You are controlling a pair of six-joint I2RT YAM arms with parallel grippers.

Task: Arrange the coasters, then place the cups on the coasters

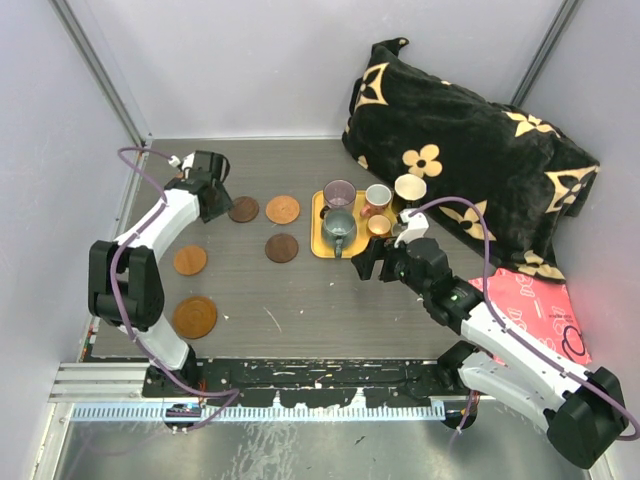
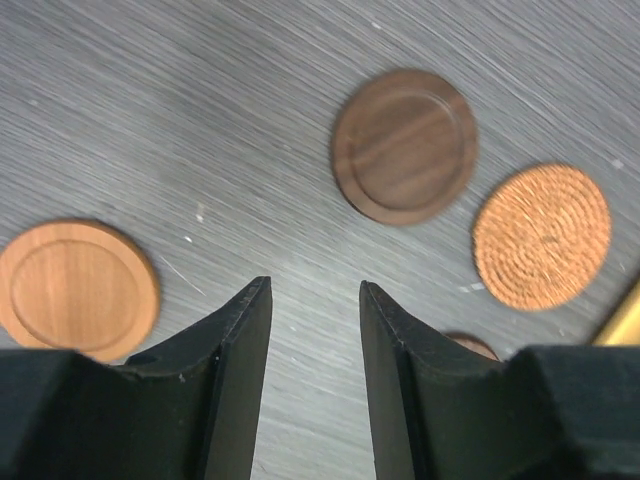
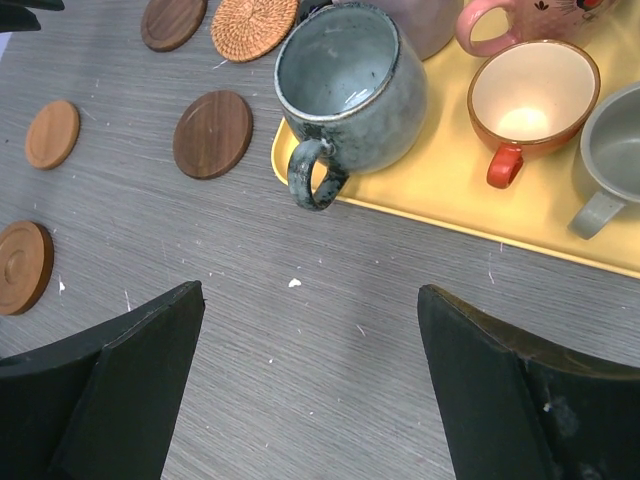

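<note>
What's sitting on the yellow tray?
Grey-green mug, purple mug, pink cup, small orange cup, small grey cup. Surface beneath them is covered; the tray leaves the wrist view at right.

The left gripper [image 2: 315, 290] hangs over a grey wood-grain table [image 2: 150, 100], black jaws parted, nothing between them. Beyond lies a dark brown wooden round coaster [image 2: 405, 145], with a woven orange round coaster [image 2: 541, 236] just right of it and a pale wooden round coaster [image 2: 75, 288] nearer, left.

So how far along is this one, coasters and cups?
Early. Five coasters lie spread on the table; I see no sixth. Nothing is held: the left hand hangs open near the dark wooden coaster, the right hand open facing the grey-green mug. Left: all the cups, none on a coaster, most on the yellow tray.
</note>
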